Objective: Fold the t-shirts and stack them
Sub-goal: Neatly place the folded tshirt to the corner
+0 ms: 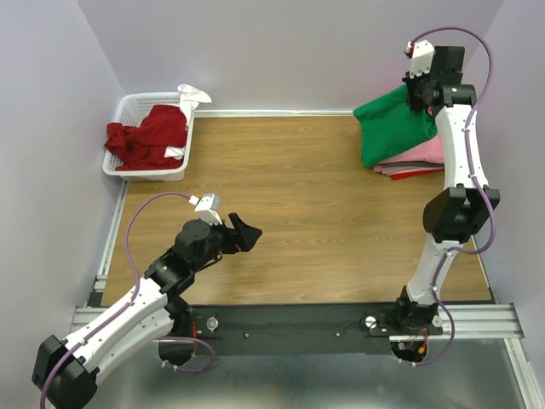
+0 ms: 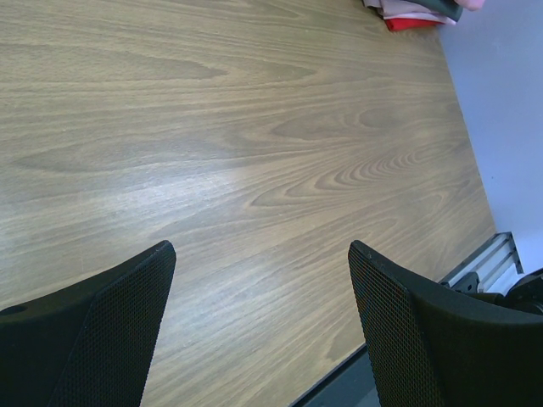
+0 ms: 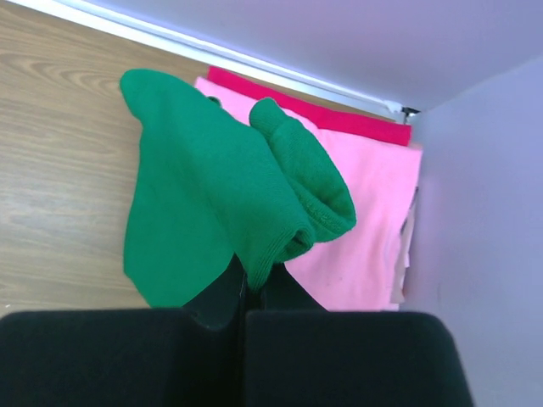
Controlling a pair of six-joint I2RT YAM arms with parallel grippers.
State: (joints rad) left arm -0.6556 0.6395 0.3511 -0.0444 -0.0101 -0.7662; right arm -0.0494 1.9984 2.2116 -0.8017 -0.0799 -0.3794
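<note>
pinching the green shirt on the stack

your right gripper pinches a fold of the green shirt, draped on the pink shirts at the far right corner. your left gripper hangs spread over bare table.

Pale lilac walls, wooden table

Pink t-shirts mostly under green t-shirt
</note>
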